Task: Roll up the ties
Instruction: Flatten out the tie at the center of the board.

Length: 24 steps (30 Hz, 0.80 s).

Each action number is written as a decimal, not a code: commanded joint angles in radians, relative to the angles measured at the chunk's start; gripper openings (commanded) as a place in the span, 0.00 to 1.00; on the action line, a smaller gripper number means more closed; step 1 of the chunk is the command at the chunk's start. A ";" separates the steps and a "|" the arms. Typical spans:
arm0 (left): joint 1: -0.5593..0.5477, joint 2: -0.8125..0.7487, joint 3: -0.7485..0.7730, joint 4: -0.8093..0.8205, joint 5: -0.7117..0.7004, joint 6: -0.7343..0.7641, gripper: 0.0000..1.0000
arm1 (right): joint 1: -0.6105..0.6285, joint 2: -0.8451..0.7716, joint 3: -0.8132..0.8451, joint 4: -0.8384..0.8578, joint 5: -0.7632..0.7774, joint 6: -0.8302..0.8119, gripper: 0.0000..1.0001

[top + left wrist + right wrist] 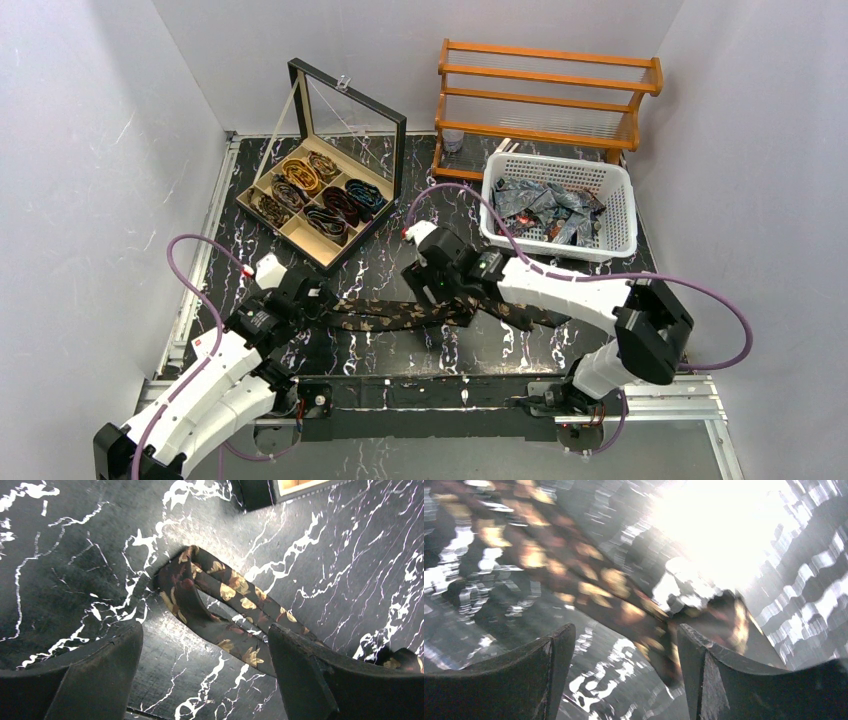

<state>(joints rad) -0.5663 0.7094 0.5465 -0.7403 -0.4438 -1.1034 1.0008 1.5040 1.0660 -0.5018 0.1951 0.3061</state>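
Left wrist: folded tie (220,592) between fingers (100,672)

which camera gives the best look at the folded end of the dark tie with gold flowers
Left wrist: the folded end of the tie is close and sharp, its two layers clear. Top external shows most of the tie, but small. Right wrist shows only a blurred stretch.

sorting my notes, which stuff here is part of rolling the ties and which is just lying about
Part of the job:
- flat tie on the table
- rolled ties
- box holding them

Just lying about:
- white basket
- wooden rack
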 commanded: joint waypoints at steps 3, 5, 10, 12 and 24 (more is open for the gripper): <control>-0.003 -0.033 0.061 -0.125 -0.163 -0.076 0.92 | 0.105 -0.009 -0.153 0.599 -0.304 -0.295 0.81; -0.003 -0.039 0.075 -0.149 -0.175 -0.080 0.93 | 0.157 0.048 -0.150 0.677 -0.295 -0.385 0.82; -0.003 -0.070 0.089 -0.170 -0.173 -0.085 0.92 | 0.180 0.186 -0.110 0.709 -0.299 -0.480 0.83; -0.003 -0.080 0.091 -0.171 -0.169 -0.082 0.93 | 0.177 0.205 -0.115 0.723 -0.329 -0.482 0.85; -0.003 -0.074 0.073 -0.134 -0.136 -0.057 0.92 | 0.146 0.334 -0.113 0.695 -0.301 -0.504 0.86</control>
<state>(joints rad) -0.5663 0.6315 0.6056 -0.8677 -0.5598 -1.1637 1.1671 1.7992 0.9367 0.1890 -0.1215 -0.1864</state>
